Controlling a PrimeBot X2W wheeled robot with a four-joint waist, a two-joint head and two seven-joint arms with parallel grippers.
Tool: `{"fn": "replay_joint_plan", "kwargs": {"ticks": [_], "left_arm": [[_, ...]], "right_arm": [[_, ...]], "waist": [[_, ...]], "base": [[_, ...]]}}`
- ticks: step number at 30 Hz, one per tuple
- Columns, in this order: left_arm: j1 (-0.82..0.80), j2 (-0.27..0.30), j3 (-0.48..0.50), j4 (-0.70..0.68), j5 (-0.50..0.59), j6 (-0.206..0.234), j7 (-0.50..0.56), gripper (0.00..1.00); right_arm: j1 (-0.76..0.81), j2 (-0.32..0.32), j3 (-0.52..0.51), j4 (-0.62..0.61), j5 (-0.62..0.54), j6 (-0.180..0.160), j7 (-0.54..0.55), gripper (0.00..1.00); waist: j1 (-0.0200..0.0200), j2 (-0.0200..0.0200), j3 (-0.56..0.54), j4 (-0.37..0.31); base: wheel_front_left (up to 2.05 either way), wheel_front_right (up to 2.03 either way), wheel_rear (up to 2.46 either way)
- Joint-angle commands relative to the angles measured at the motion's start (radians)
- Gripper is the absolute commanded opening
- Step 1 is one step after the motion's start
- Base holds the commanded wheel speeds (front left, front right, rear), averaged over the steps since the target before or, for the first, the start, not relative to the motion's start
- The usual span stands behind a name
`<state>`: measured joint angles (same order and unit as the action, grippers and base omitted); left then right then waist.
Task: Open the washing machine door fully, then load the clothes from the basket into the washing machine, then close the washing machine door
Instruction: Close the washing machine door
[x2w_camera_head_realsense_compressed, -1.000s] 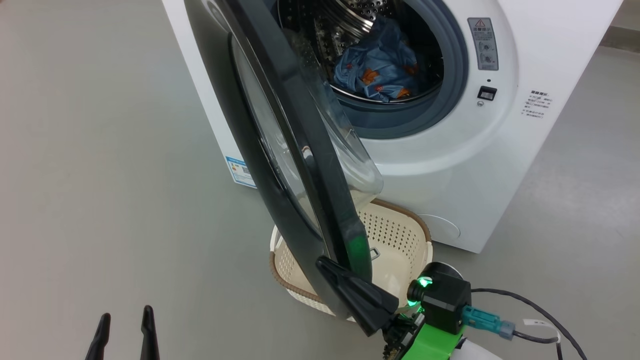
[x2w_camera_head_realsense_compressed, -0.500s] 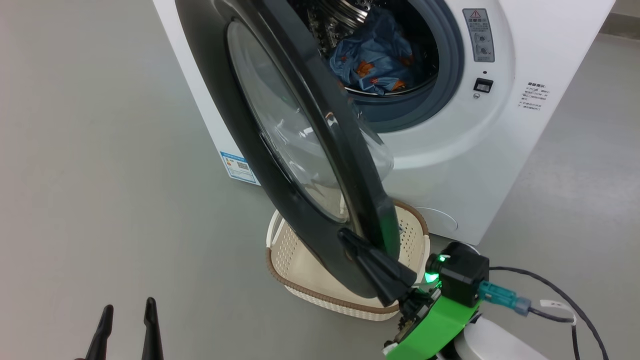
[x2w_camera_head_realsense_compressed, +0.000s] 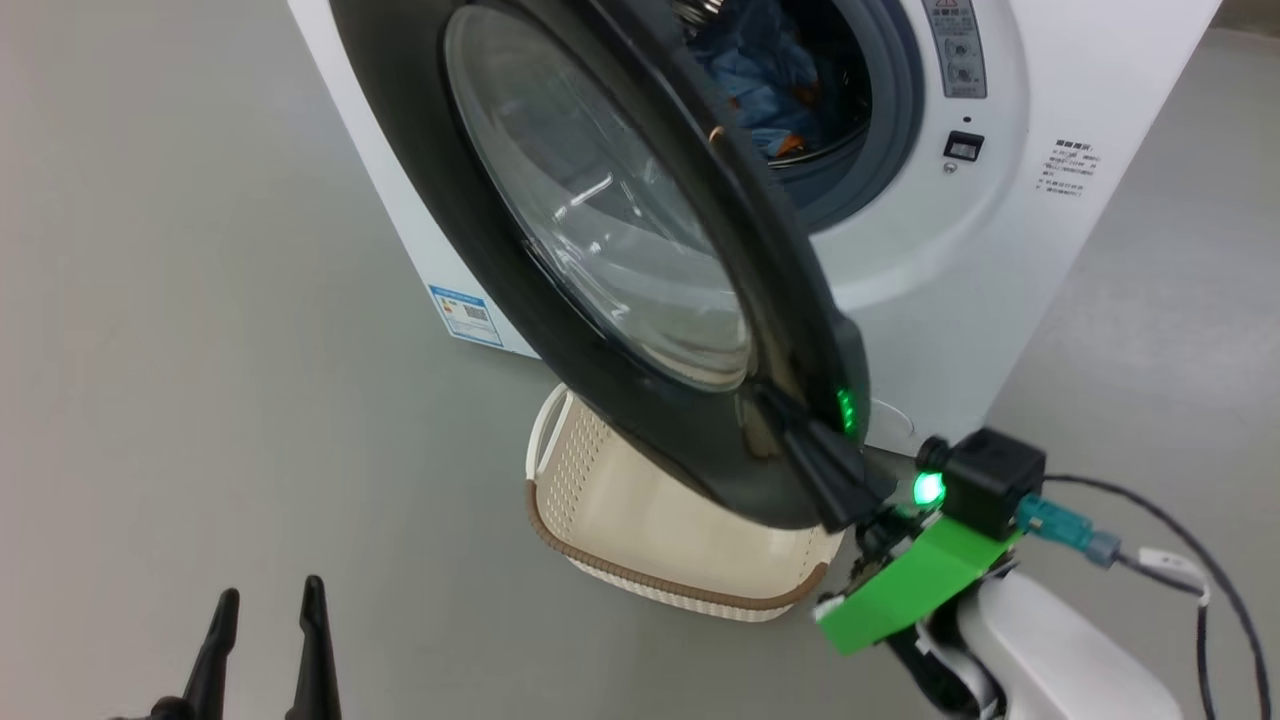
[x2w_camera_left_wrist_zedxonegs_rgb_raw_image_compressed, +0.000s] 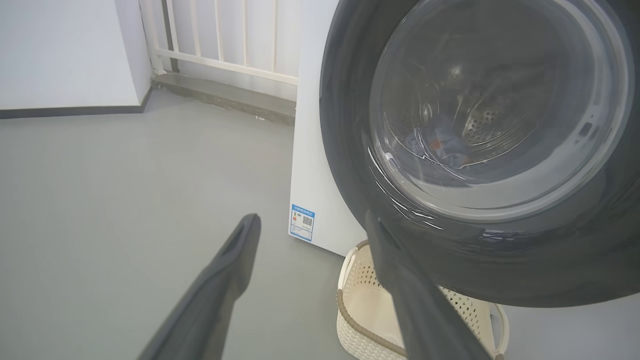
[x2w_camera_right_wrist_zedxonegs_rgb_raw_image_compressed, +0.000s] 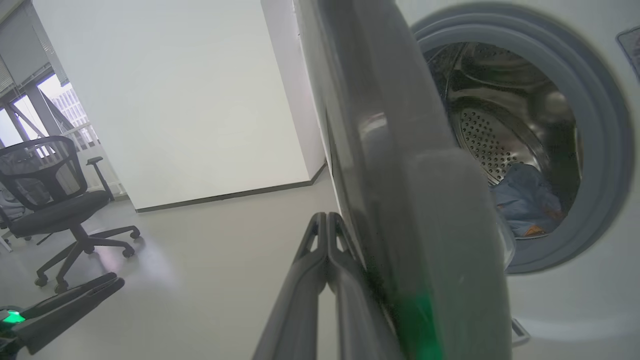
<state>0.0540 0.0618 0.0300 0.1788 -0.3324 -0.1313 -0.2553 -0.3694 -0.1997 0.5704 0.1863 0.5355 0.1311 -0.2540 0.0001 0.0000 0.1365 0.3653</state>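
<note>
The washing machine (x2w_camera_head_realsense_compressed: 1000, 250) stands ahead with its door (x2w_camera_head_realsense_compressed: 600, 220) swung partway across the opening. My right gripper (x2w_camera_head_realsense_compressed: 775, 405) is shut, its fingers pressed flat against the outer black rim at the door's lower edge. In the right wrist view the right gripper (x2w_camera_right_wrist_zedxonegs_rgb_raw_image_compressed: 327, 217) lies beside the door (x2w_camera_right_wrist_zedxonegs_rgb_raw_image_compressed: 400, 150). Light blue clothes (x2w_camera_head_realsense_compressed: 760, 75) lie in the drum, and the clothes (x2w_camera_right_wrist_zedxonegs_rgb_raw_image_compressed: 525, 200) show past the door edge. The basket (x2w_camera_head_realsense_compressed: 620, 500) sits on the floor under the door and looks empty. My left gripper (x2w_camera_head_realsense_compressed: 270, 595) hangs open at the lower left, apart from everything; its fingers (x2w_camera_left_wrist_zedxonegs_rgb_raw_image_compressed: 250, 225) hold nothing.
Grey floor spreads wide to the left of the machine. A blue label sticker (x2w_camera_head_realsense_compressed: 462, 315) is on the washer's side. A black cable (x2w_camera_head_realsense_compressed: 1180, 570) trails from my right wrist. An office chair (x2w_camera_right_wrist_zedxonegs_rgb_raw_image_compressed: 50, 200) stands by a white wall, and a white railing (x2w_camera_left_wrist_zedxonegs_rgb_raw_image_compressed: 225, 40) runs behind the machine.
The door has swung further towards the opening, covering more of the drum and clothes. My shut right gripper has moved forward and right with its rim. The head view has shifted slightly.
</note>
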Motion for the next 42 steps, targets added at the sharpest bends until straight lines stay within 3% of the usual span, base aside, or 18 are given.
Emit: {"fn": "replay_joint_plan", "kwargs": {"ticks": [1, 19, 42], "left_arm": [[-0.035, 0.008, 0.028, -0.029, -0.006, 0.001, -0.006, 1.0], [-0.118, 0.002, -0.022, -0.057, -0.019, 0.001, -0.006, 1.0], [-0.242, -0.011, -0.093, -0.072, -0.052, 0.001, -0.006, 1.0]], "right_arm": [[-0.036, -0.002, -0.007, -0.016, -0.014, 0.0, -0.008, 0.0], [-0.208, -0.04, -0.149, 0.067, -0.053, 0.0, -0.008, 0.0], [-0.472, -0.071, -0.33, 0.194, -0.118, 0.0, -0.008, 0.0]], "waist": [[-0.0001, 0.0, 0.007, -0.002], [-0.0001, 0.0, 0.134, 0.014], [-0.0001, 0.0, 0.309, 0.086]], "base": [[0.0, 0.0, 0.0], [0.0, 0.0, 0.0], [0.0, 0.0, 0.0]]}}
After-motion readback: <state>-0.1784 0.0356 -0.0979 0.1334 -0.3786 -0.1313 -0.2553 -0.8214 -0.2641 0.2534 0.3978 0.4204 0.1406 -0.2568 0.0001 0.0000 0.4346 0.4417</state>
